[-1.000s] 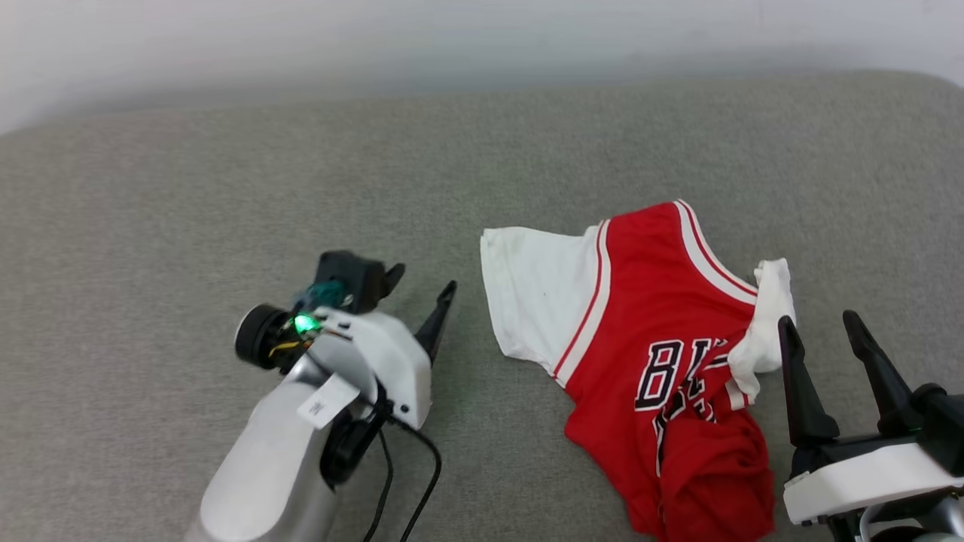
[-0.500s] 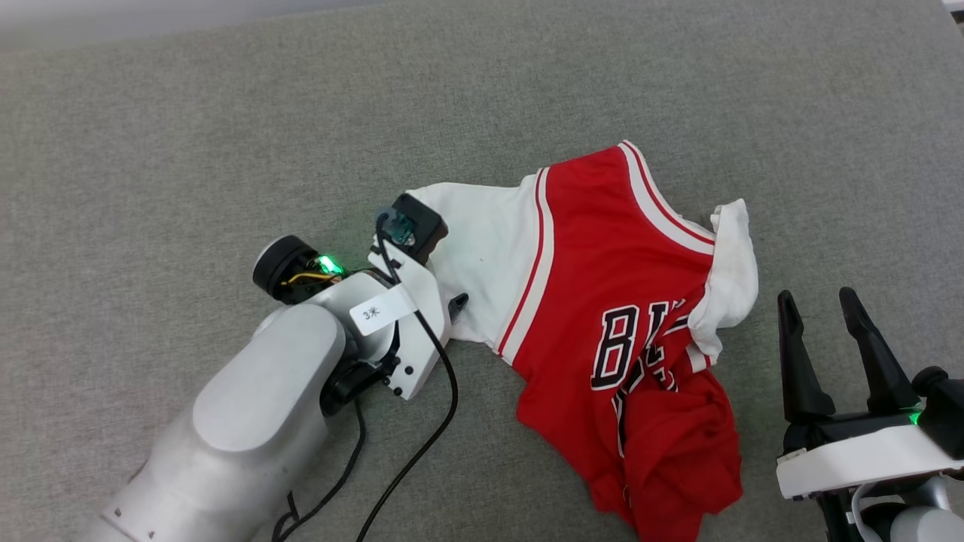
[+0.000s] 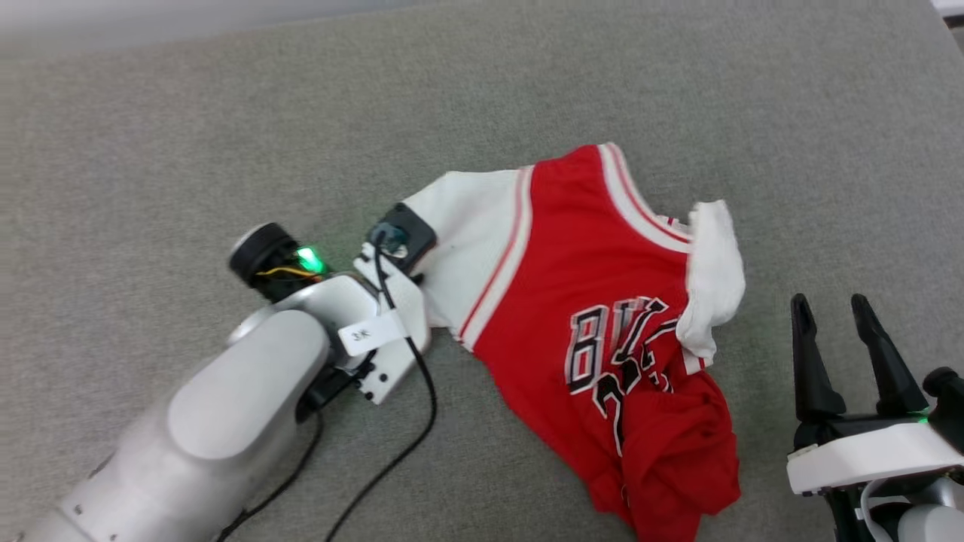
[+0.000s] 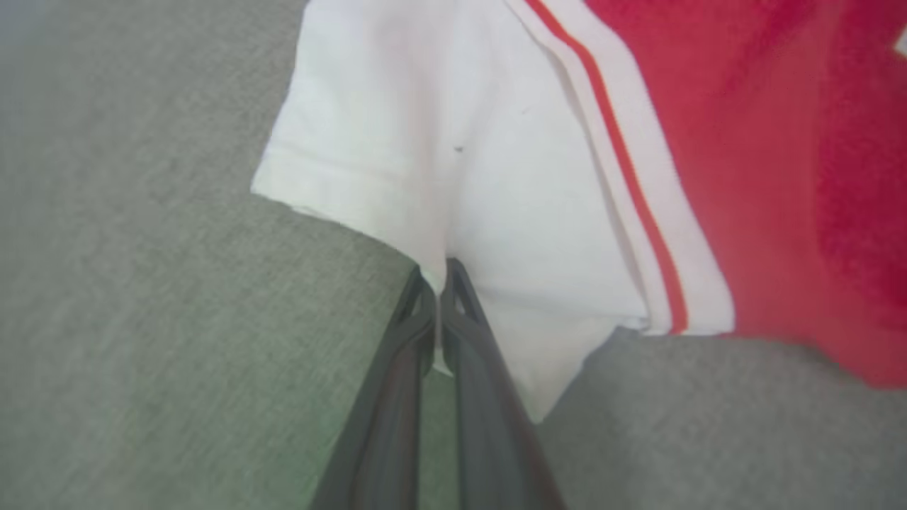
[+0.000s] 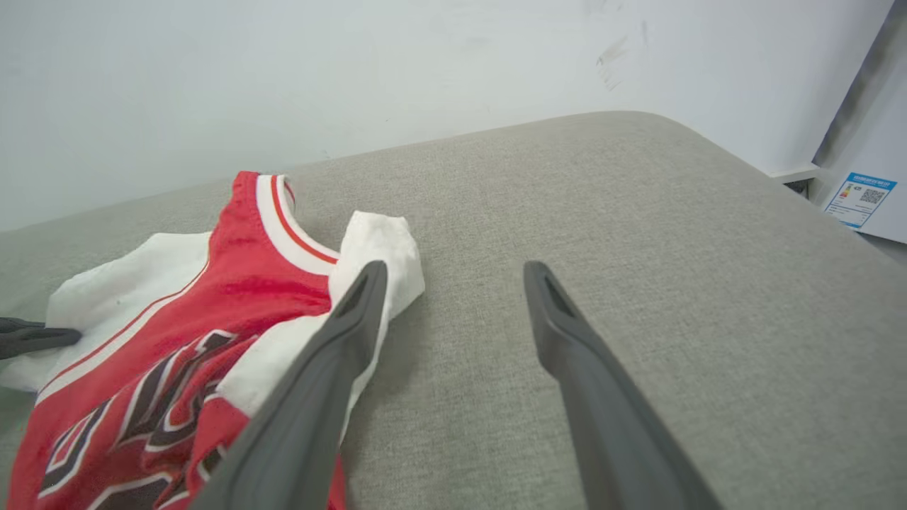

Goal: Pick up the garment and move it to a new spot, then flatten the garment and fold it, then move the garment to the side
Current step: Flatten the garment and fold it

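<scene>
Head view: garment (image 3: pixel 602 301) lay crumpled, front up, on grey cushion (image 3: pixel 226 113), right of middle, well short of far edge. Red body, white sleeves, red-white striped trim, black white-outlined lettering. Pincers: left gripper (image 4: pixel 438 273) pinched tight on hem of one white sleeve, cloth puckered at tips; right gripper (image 3: pixel 829 302) spread wide, nothing in it, just beside other sleeve, which lay folded over front. Lettering half buried in folds. Lower hem bunched, cut by frame bottom. Left fingertips hidden behind wrist housing.
</scene>
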Available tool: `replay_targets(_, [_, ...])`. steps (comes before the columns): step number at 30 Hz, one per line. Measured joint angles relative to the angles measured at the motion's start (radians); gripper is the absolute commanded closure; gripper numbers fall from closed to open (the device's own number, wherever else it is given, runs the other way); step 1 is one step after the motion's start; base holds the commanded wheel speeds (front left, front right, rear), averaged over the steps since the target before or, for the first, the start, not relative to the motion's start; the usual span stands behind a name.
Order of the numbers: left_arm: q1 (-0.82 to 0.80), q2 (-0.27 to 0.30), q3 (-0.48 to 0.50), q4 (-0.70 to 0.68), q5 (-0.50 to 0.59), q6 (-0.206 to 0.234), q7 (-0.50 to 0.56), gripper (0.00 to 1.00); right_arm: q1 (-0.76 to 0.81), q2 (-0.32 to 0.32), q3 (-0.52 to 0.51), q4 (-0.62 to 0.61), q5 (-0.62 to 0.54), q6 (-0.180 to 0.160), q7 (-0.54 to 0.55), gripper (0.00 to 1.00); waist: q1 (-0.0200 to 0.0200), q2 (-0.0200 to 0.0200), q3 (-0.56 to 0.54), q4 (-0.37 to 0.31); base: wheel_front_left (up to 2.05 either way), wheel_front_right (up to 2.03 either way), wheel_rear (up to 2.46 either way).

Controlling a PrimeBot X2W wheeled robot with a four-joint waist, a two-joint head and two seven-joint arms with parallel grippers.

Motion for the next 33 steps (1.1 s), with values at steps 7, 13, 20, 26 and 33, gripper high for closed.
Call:
replay_targets(7, [0.106, 0.084, 0.068, -0.144, -0.014, 0.096, -0.097, 1.0, 0.02, 0.0, -0.055, -0.003, -0.007, 0.0, 0.034, 0.0, -0.0001, 0.0, -0.062, 0.041, 0.0, 0.0, 0.0])
replay_targets(13, [0.258, 0.141, 0.133, -0.25, -0.074, 0.196, -0.141, 1.0, 0.033, 0.0, -0.082, -0.007, -0.016, 0.0, 0.062, 0.0, -0.0001, 0.0, -0.113, 0.084, 0.0, 0.0, 0.0])
replay_targets(20, [0.486, 0.158, 0.22, -0.275, -0.201, 0.3, -0.22, 1.0, 0.047, 0.0, -0.083, -0.011, -0.028, 0.0, 0.091, 0.0, -0.0002, 0.0, -0.15, 0.114, 0.0, 0.0, 0.0])
replay_targets(26, [0.596, 0.095, 0.233, -0.228, -0.269, 0.313, -0.292, 0.83, 0.057, 0.0, -0.08, -0.023, -0.037, 0.0, 0.115, 0.0, -0.0002, 0.0, -0.171, 0.126, 0.0, 0.0, 0.0])
replay_targets(33, [0.606, 0.03, 0.259, -0.194, -0.25, 0.312, -0.467, 0.0, 0.078, 0.0, -0.068, -0.04, -0.053, 0.0, 0.162, 0.0, -0.0002, 0.0, -0.204, 0.137, 0.0, 0.0, 0.0])
